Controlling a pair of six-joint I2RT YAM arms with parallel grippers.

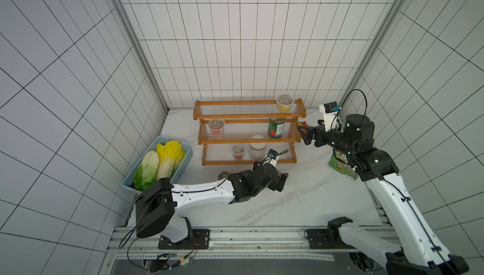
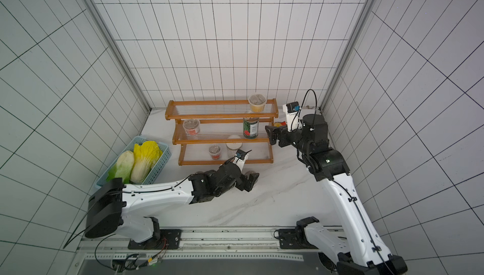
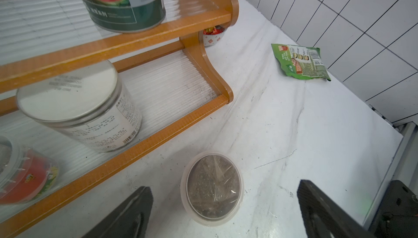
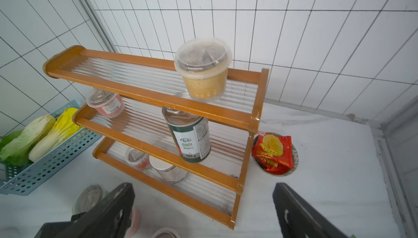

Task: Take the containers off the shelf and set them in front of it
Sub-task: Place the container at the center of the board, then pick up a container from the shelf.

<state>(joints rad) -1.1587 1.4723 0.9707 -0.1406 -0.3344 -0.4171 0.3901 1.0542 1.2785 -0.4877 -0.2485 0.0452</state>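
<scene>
Placement seems to be the step in hand. The left pincer (image 3: 224,186) stands with its jaws wide apart clear of a lidded cup (image 3: 211,187). That cup sits upright on the surface (image 1: 301,195) just in front of the shelf (image 1: 248,115), and neither finger touches it. At least one further cup (image 1: 224,174) is already down to its left.

Five containers are still shelved:
- a yellow cup (image 1: 284,102) at the right of the top tier
- a red cup (image 1: 216,126) and a can (image 1: 276,127) on the middle tier
- a second red cup (image 1: 238,152) and a jar (image 1: 258,150) on the bottom tier

The right pincer (image 1: 303,135), also apart and empty, hovers just off the shelf's right end, pointing toward the can. Next, the left arm probably can go on to the next container. The right pincer could then reach up and left and close around the yellow cup.
</scene>
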